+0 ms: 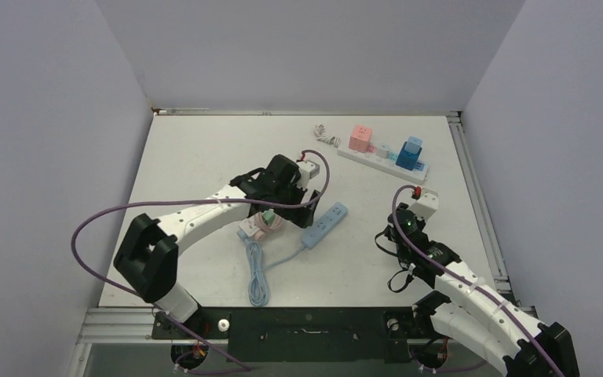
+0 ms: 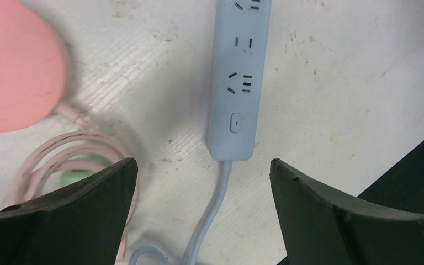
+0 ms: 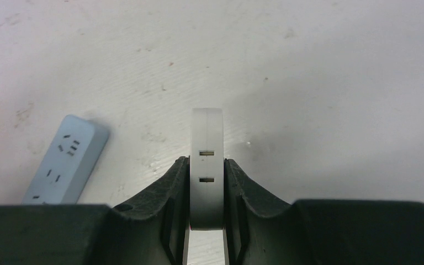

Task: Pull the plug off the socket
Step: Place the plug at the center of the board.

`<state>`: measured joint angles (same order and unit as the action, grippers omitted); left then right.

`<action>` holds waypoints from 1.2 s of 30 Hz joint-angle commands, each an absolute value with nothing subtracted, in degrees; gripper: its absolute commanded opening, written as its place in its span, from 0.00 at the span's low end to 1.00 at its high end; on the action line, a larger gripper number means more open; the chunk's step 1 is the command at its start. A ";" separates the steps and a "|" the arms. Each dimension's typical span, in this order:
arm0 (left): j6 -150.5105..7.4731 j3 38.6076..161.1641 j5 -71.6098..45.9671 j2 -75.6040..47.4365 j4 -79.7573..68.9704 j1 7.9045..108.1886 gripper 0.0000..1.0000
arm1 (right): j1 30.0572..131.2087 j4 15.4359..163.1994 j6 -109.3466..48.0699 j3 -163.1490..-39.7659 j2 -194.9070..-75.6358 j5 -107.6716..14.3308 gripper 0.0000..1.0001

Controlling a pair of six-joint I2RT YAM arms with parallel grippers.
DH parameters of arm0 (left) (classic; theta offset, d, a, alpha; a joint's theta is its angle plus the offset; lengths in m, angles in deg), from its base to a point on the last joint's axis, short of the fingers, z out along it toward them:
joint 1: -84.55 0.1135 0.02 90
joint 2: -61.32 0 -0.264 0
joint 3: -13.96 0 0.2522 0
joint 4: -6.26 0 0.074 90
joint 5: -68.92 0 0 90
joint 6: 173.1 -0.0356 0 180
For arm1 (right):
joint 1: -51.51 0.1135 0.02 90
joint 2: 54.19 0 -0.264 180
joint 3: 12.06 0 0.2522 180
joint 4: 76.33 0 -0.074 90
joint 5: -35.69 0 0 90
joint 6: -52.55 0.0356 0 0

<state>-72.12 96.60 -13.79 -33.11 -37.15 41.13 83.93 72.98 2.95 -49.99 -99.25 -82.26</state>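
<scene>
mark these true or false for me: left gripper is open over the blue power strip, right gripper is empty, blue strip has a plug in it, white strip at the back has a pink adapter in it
1. The left gripper is open over the blue power strip. True.
2. The right gripper is empty. False: it is shut on a white plug.
3. The blue power strip has a plug in it. False: every socket that shows in the left wrist view is empty.
4. The white power strip at the back has a pink adapter in it. True.
</scene>
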 commanded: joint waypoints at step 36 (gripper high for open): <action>-68.77 88.35 -16.57 -21.39 -34.91 58.96 0.94 | 79.10 80.20 -5.81 -54.96 -107.14 -79.98 0.88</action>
<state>-69.14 87.09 -15.37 -19.91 -36.82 58.18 79.56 72.94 -0.50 -52.22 -108.06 -80.73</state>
